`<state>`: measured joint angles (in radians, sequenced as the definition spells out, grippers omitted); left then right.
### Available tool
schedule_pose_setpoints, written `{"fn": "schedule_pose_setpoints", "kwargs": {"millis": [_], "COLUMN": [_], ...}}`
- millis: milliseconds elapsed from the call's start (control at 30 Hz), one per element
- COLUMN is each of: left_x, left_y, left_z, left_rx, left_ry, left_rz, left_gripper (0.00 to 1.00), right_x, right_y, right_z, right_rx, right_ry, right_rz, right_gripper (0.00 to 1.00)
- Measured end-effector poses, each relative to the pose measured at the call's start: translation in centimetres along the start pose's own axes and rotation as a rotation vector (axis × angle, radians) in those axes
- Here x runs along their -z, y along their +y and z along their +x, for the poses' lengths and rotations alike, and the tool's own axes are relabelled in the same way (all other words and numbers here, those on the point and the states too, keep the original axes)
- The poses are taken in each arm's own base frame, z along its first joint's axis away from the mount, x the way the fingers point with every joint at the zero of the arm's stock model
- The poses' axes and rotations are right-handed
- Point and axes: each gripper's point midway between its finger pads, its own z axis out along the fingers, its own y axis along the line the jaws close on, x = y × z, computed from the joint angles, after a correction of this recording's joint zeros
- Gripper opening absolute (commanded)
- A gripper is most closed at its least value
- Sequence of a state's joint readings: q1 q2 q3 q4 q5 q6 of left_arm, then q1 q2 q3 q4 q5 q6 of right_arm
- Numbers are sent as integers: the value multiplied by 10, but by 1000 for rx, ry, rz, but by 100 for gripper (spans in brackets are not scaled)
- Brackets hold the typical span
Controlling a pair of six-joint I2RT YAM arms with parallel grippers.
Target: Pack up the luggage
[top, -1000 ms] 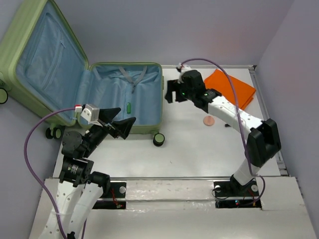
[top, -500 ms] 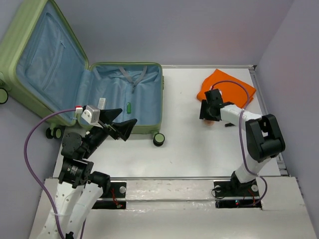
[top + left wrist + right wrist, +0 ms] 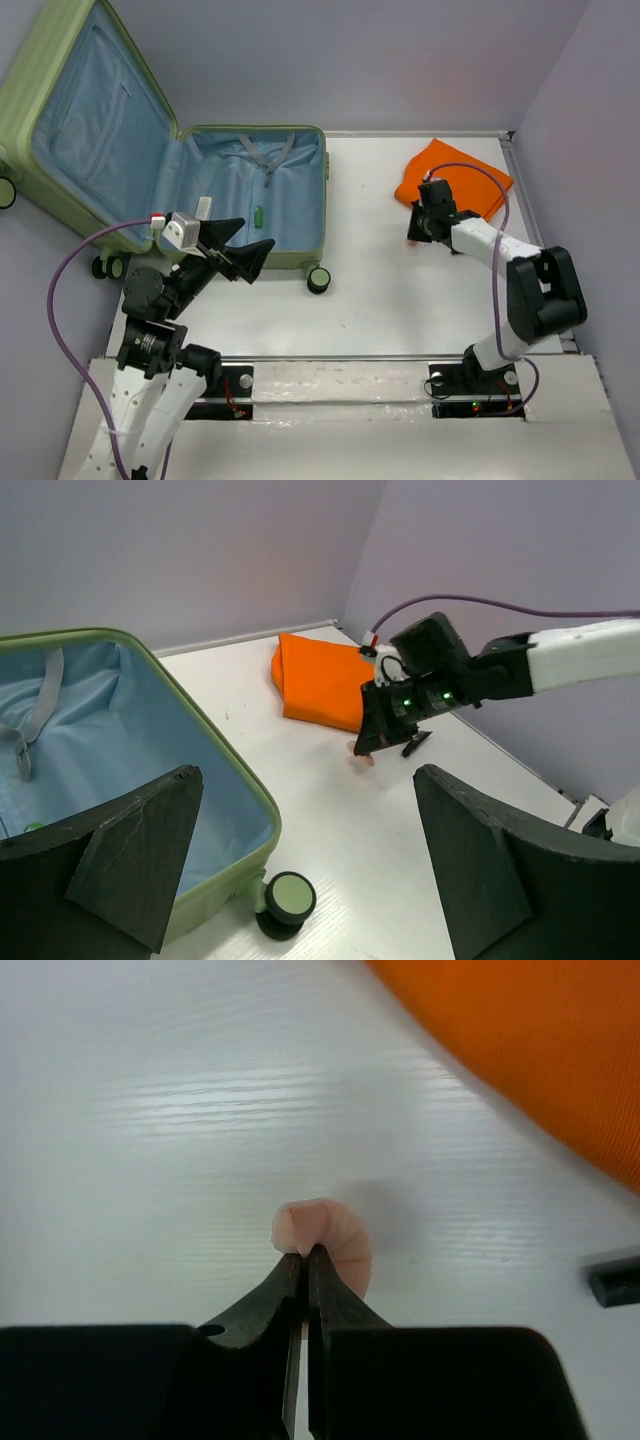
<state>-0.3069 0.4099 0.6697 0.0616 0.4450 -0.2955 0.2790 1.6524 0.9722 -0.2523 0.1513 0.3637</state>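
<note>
The left arm is folded up near its base, its pincer (image 3: 257, 231) held above the near edge of the luggage (image 3: 215, 195), fingers spread wide with nothing between them. The right arm reaches forward and low, its pincer (image 3: 303, 1256) tipped down to the bench (image 3: 370, 290), well right of the luggage. Its fingers are pressed together, nipping the edge of a small pink piece (image 3: 335, 1236).

There is one luggage case, lying open at the bench's left with its lid propped back, and one small green item (image 3: 257, 214) on its blue lining. One folded orange cloth (image 3: 470, 175) lies to the luggage's right, just beyond the single pink piece.
</note>
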Motion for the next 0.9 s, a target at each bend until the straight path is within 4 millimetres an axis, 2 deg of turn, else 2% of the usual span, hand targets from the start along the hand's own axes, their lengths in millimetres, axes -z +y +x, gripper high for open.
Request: {"fn": "schedule_pose_setpoints", "kwargs": {"millis": [33,100,200,233,300,333,367,400,467,500,533,600,633,700,733,800,833,900], "left_x": [0,0,0,0,0,1,1,1,2,3,3,4,4,5,6,8,9,12], "left_y": [0,0,0,0,0,0,0,0,-1,-1,-2,-2,-3,-4,-6,-11,-13,-16], "left_z": [0,0,0,0,-1,-1,-2,-2,-3,-4,-4,-4,-5,-5,-5,-6,-7,-10], "left_rx": [0,0,0,0,-1,-1,-2,-3,-5,-6,-7,-7,-7,-7,-8,-10,-12,-16], "left_ry": [-1,-1,-1,-1,-2,-4,-6,-8,-13,-15,-18,-18,-19,-21,-22,-29,-34,-44], "left_rz": [0,0,0,0,-1,-1,-1,-1,-2,-2,-1,0,3,6,12,25,31,40], "left_gripper": [99,99,99,99,99,99,99,99,99,99,99,99,99,99,99,99,99,99], "right_x": [12,45,109,133,184,203,228,242,250,248,241,213,199,163,151,120,106,80], "right_y": [10,40,114,147,215,243,278,300,329,332,332,315,303,254,234,169,127,34], "right_z": [-2,-19,-58,-70,-92,-97,-105,-106,-98,-94,-90,-78,-75,-65,-65,-67,-70,-68], "right_rx": [-4,-3,53,83,141,163,196,213,257,265,268,261,246,196,167,63,-8,-177], "right_ry": [-13,-83,-209,-247,-315,-332,-360,-364,-354,-347,-333,-287,-273,-225,-218,-222,-234,-256], "right_rz": [-51,-179,-422,-517,-713,-788,-889,-953,-1019,-1018,-1002,-925,-883,-742,-687,-527,-423,-187], "right_gripper": [7,7,7,13,41,64,74,84,88,88,88,88,82,71,68,59,55,53]}}
